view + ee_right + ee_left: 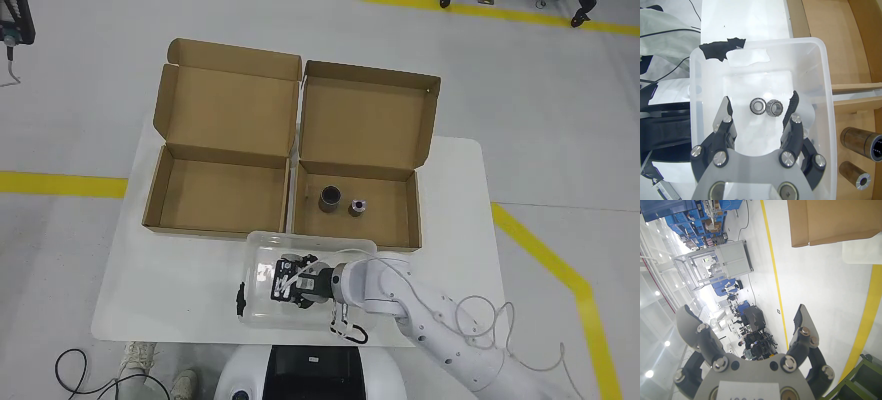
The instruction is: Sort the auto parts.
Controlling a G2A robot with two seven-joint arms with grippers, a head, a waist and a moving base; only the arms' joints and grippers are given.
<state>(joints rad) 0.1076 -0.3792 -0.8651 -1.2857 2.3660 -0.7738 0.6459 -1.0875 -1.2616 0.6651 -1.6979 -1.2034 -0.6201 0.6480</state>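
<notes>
Though released, right tool [761,95] above two touching ribbed silver bearing rings [758,105] in clear bin [826,75].

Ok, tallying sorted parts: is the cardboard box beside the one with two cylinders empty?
Empty: in the top view the box has a bare cardboard floor, wall to wall.

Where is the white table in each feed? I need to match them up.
Top view: table in the centre, carrying the boxes and clear bin.
Left wrist view: its rounded corner, under a cardboard flap.
Right wrist view: white strip beyond the bin.
Shared landmark: the brown cardboard.
</notes>
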